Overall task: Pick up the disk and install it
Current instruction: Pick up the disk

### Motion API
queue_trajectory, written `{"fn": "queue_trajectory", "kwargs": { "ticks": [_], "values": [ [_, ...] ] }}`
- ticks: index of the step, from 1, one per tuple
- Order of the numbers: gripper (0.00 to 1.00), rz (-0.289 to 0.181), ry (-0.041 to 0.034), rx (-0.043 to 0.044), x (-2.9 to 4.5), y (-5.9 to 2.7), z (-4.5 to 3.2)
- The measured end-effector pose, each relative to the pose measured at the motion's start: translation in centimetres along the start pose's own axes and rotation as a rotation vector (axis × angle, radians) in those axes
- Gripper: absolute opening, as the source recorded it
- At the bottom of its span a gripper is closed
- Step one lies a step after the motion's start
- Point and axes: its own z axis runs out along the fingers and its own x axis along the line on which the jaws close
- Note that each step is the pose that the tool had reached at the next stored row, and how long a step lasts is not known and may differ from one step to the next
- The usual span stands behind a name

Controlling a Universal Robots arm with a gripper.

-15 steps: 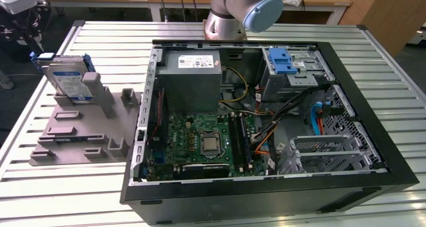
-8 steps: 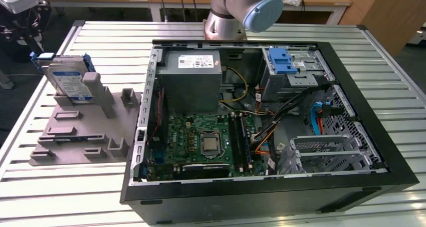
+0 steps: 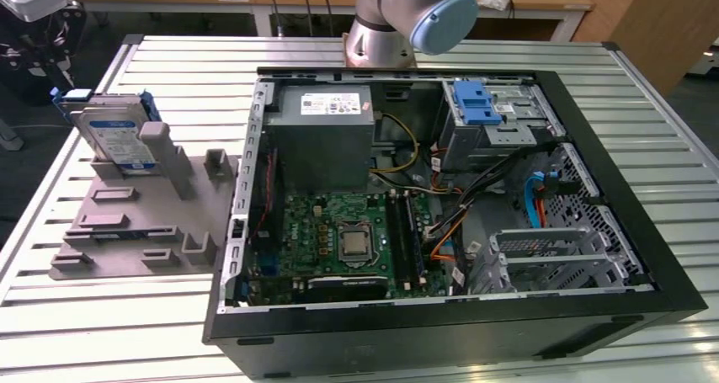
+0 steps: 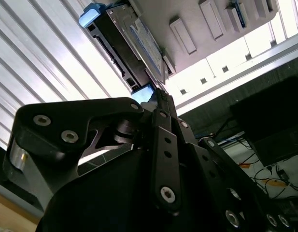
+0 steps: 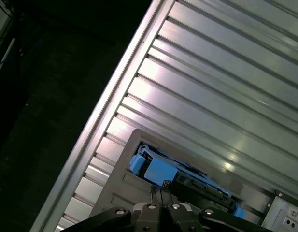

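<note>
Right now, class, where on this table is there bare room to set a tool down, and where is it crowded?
Free: the slatted table in front of the grey fixture, at the exterior view's lower left, and the strip along the computer case on that view's right. Crowded: inside the case, packed with cables, and the fixture, holding the disk.

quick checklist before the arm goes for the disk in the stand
1. Disk upright in the grey stand: ok.
2. Disk top unobstructed in the exterior view: ok.
3. Hand open for the grasp: not ok, shut.
4. Hand aimed at the disk in both wrist views: ok.
5. Height above the disk: cannot tell.
6. Drive cage in the case free of cables: cannot tell.
</note>
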Motion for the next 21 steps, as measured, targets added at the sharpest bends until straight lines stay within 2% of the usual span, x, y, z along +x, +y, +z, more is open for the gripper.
{"fn": "queue_trajectory", "kwargs": {
  "ticks": [21],
  "values": [
    [0.11,-0.115,0.0052,-0.0027,0.00,0.00,0.00]
  ]
}}
